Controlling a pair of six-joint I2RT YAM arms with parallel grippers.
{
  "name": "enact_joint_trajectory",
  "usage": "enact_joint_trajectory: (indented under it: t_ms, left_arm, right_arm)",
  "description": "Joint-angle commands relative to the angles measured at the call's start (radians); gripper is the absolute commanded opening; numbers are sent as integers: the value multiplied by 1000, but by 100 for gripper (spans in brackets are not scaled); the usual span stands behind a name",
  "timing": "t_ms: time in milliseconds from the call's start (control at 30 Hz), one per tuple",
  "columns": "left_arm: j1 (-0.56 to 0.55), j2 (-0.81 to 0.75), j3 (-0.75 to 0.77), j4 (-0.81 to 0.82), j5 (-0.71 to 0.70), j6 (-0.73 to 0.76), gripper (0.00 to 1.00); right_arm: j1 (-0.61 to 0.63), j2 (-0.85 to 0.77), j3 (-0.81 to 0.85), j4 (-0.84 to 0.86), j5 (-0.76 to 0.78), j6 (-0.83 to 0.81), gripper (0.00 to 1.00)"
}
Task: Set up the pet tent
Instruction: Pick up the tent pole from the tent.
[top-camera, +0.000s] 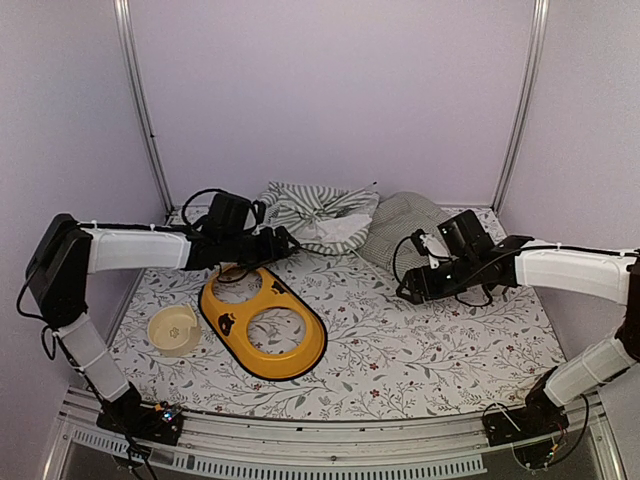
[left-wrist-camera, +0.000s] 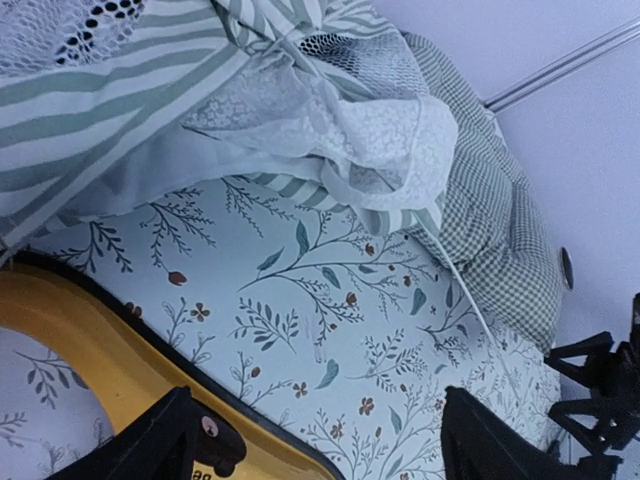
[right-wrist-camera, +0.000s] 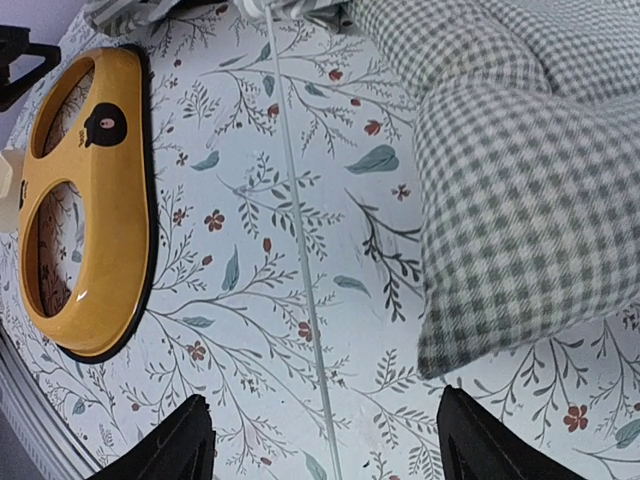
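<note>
Left gripper (left-wrist-camera: 335, 440) and right gripper (right-wrist-camera: 325, 440) hang wide open and empty over a floral table (top-camera: 420, 350), lilac walls (top-camera: 330, 90); one tent (top-camera: 320, 215), cushion (top-camera: 395, 230), yellow tray (top-camera: 262, 300), bowl (top-camera: 173, 346) each.

1. Floor surface: a flat table top under a white cloth printed with grey-green leafy sprigs and small red flowers (top-camera: 400, 340). It lies directly below my left jaws and my right jaws, and shows in the gap between each pair.

2. Enclosure: plain pale lilac wall panels (top-camera: 330, 90) stand ahead of both pairs, with one panel outboard of each.

3. Frame: a slim silver metal upright (top-camera: 140, 100) rises ahead of my left jaws, and a second silver upright (top-camera: 522, 100) ahead of my right jaws.

4. Near edge: a ribbed grey aluminium rail (top-camera: 330, 445) runs behind both pairs.

5. Light: even, diffuse; soft shadows beneath my jaws.
</note>
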Motion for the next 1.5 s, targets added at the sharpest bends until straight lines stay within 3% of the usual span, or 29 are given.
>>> enact_joint_trajectory:
  t_ms: [0, 433, 833, 1167, 1467]
  left_arm:
    - [-60, 74, 62, 75, 10, -60, 84]
    - [-128, 238, 148, 183, 16, -79, 67]
    - [-136, 474, 346, 218, -27, -81, 59]
    - [-130, 572, 484, 177, -51, -51, 48]
    - [-121, 578, 476, 189, -57, -42, 38]
  right_arm:
    - [38, -47, -40, -47, 12, 28, 77]
    - [104, -1, -55, -62, 56, 52, 63]
    - [105, 45, -13, -63, 33, 34, 29]
    - [104, 66, 37, -82, 23, 20, 10]
    - [105, 67, 66, -100, 22, 16, 2]
